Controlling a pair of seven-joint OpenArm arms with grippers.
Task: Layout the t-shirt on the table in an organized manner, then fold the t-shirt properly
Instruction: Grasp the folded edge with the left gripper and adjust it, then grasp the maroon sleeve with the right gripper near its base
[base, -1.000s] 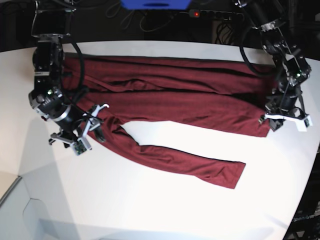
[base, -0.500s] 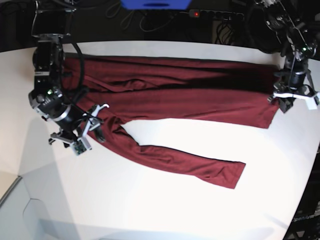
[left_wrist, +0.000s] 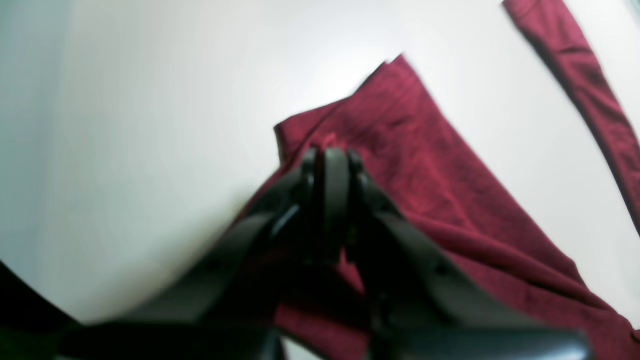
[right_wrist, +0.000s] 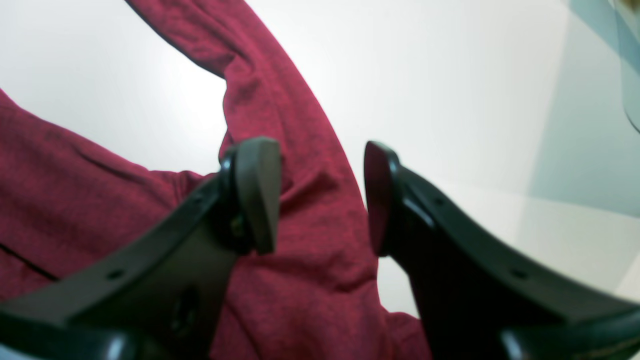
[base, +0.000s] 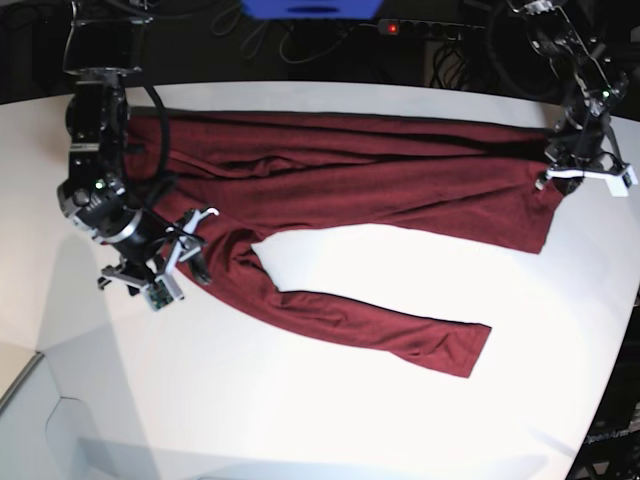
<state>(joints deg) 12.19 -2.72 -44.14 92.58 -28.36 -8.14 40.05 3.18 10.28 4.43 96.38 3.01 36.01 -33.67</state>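
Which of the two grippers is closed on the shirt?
The left gripper, at the shirt's hem corner; its jaws are pinched together, while the right gripper hangs open.

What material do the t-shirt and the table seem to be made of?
The t-shirt looks like soft matte knit fabric: it is heathered maroon, and it wrinkles and drapes. The table looks like a smooth hard white surface, perhaps laminate, with soft glare.

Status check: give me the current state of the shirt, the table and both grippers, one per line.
Dark maroon knit t-shirt: spread lengthwise, wrinkled, one sleeve trailing forward.
White curved-edge table: carrying the shirt.
Left gripper: fingers shut on the t-shirt's hem corner.
Right gripper: fingers open, over the sleeve.
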